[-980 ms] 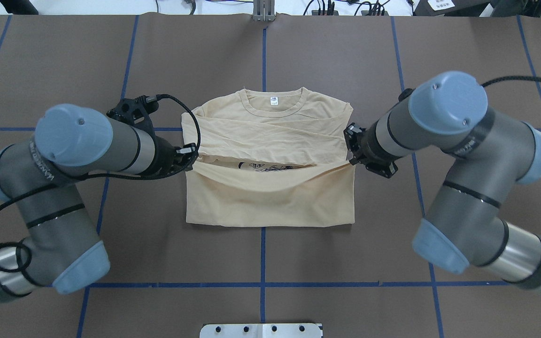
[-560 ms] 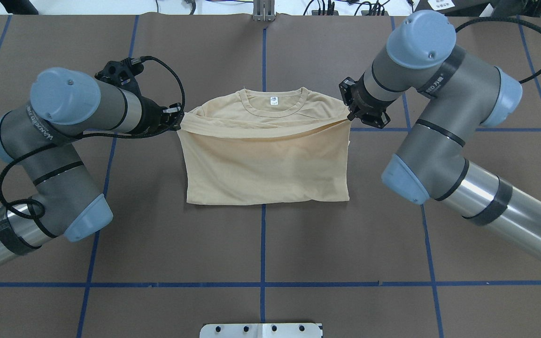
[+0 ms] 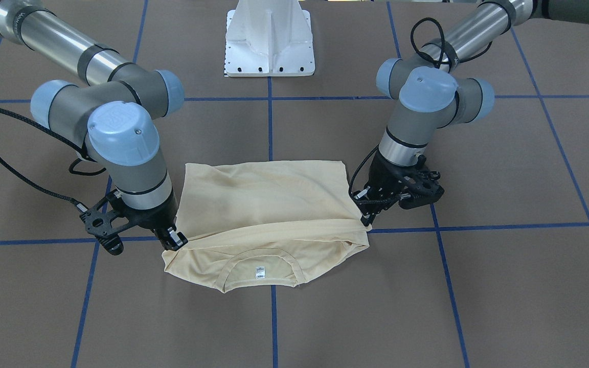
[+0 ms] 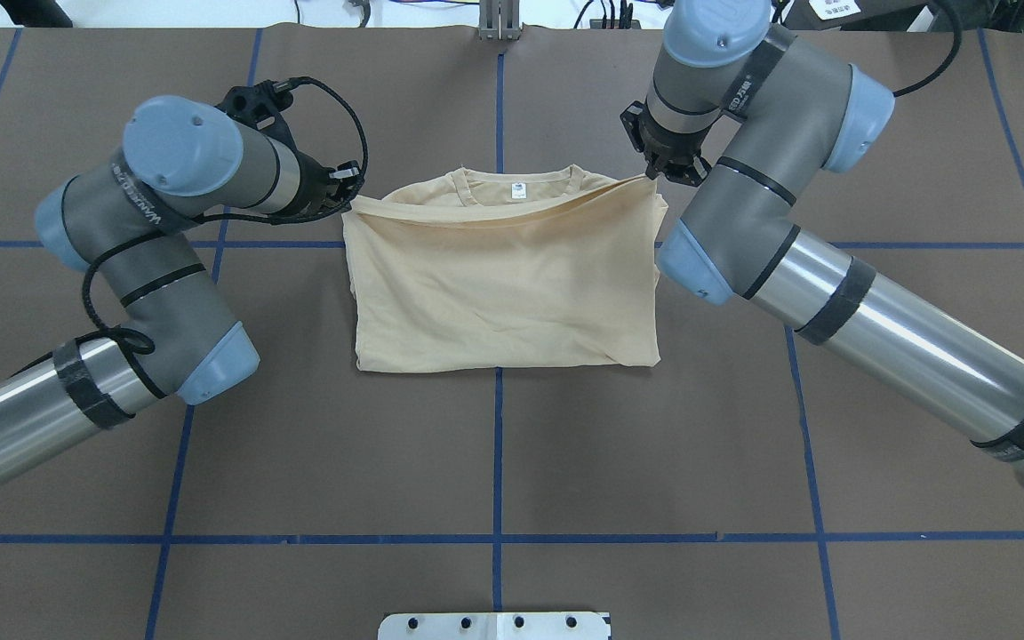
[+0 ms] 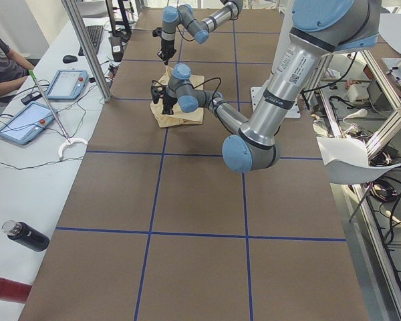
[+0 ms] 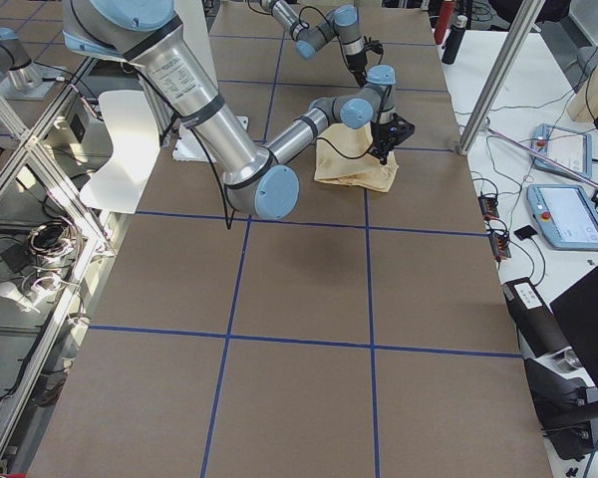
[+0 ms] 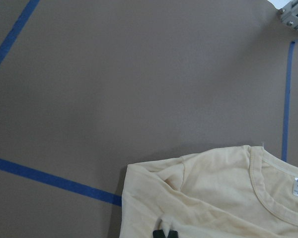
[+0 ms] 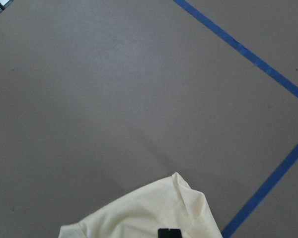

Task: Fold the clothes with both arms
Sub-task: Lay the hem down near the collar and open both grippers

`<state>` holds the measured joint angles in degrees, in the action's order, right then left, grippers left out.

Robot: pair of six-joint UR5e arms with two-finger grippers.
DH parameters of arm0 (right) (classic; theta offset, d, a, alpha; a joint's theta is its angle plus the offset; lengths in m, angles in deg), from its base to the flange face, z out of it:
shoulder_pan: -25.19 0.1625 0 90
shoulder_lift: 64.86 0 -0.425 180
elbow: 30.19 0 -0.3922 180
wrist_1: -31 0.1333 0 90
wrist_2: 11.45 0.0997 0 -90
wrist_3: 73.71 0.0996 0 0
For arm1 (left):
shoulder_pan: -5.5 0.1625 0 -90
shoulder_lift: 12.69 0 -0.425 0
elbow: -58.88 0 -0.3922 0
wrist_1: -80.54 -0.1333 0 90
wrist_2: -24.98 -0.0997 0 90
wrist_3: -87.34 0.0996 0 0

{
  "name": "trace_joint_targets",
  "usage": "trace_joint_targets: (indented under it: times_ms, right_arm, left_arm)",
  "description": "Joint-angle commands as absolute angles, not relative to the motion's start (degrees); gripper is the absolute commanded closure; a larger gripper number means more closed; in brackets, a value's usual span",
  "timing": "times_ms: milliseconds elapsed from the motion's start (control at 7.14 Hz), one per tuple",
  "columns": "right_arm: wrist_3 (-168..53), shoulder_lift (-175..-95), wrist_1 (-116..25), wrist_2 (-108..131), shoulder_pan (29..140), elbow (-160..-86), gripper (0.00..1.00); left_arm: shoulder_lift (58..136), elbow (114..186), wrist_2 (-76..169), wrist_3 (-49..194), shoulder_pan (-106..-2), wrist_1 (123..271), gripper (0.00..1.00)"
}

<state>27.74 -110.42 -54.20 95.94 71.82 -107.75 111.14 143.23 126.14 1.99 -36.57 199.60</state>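
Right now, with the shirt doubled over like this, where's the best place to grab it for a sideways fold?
Probably the two corners on the robot's-left edge of the shirt, approached from the robot's left, low over the table. That edge is straight and its layers should lie flush once the raised upper one is lowered, so one pinch at each corner should catch them all.

The silver-grey tubular left arm (image 4: pixel 183 164) with light-blue joint caps bent in beside the pale cream-yellow long-sleeved shirt (image 4: pixel 503 293), its black two-finger left gripper (image 4: pixel 345 191) pinched on the raised fold's corner near the collar. At the opposite collar-side corner, the silver-grey right arm (image 4: pixel 743 89) pointed its wrist downward, and the black right gripper (image 4: pixel 659 173) was likewise clamped on the fabric.
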Motion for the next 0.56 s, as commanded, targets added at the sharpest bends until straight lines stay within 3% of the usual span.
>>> trace_joint_targets:
  times_ms: [0, 420]
  right_arm:
    - [27.5, -108.3, -48.8, 91.5, 70.6, -99.3, 1.0]
    - [26.9, -106.5, -47.7, 89.3, 69.8, -95.4, 1.0]
  left_arm:
    - [113.3, 135.7, 122.8, 3.1, -36.7, 203.7, 1.0]
    - [113.4, 133.4, 122.7, 3.1, -36.6, 206.5, 1.0]
